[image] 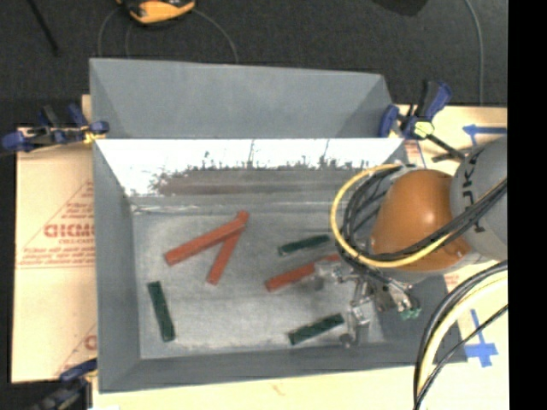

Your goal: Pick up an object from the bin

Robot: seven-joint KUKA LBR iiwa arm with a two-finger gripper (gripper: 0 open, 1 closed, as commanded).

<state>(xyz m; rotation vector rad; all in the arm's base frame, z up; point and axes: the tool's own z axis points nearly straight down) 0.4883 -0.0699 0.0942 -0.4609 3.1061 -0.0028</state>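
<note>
Grey metal bin (115, 272), scuffed floor, six loose flat sticks. Pincer (353, 321) is low at the right front, at the right end of a dark green flat stick (314, 329) lying near the front wall; contact unclear, and I cannot tell whether the pincer is apart or together. A short red-orange stick (289, 278) lies just beyond it. Two longer red-orange sticks (205, 241) meet in a V left of centre.

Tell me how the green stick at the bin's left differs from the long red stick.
The green stick is dark green; the long red stick is orange-red. The red one looks longer. The green stick lies alone; the red stick meets a shorter red stick at its upper end. Both are slim, straight bars lying flat on the bin floor.
</note>
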